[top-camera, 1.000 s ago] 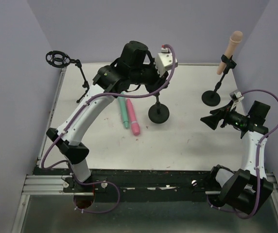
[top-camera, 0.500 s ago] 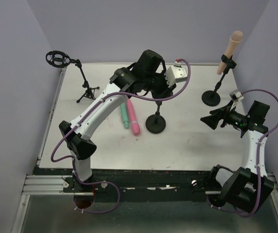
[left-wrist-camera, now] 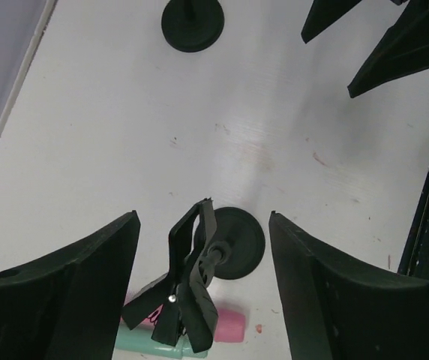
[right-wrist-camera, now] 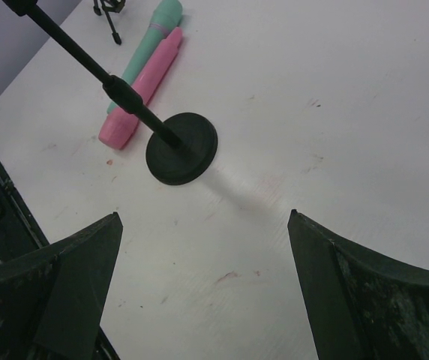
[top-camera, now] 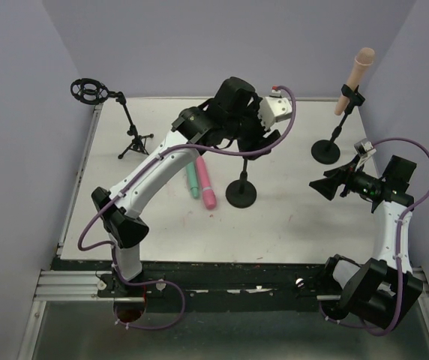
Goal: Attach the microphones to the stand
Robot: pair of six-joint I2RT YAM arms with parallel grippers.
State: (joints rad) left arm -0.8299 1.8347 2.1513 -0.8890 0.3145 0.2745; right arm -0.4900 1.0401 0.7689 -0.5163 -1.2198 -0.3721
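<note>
The left pincer (left-wrist-camera: 203, 221) hangs wide open above the bare clip (left-wrist-camera: 190, 274) of the middle stand (top-camera: 242, 192). The right pincer (top-camera: 324, 185) is wide too and holds nothing. There are three stands and three microphones. The right stand (top-camera: 325, 151) holds the peach microphone (top-camera: 355, 75). The teal microphone (top-camera: 191, 177) and pink microphone (top-camera: 207, 186) lie side by side on the surface (top-camera: 289, 221), and the tripod stand (top-camera: 130, 135) is far left.

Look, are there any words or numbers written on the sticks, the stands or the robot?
No words or numbers can be read anywhere.
The smooth pink stick microphone has a small dark mark, seen by the left wrist camera, but it is blurred and partly behind a black spring clip.
The peach stick microphone and the teal-green stick microphone show no writing.
</note>
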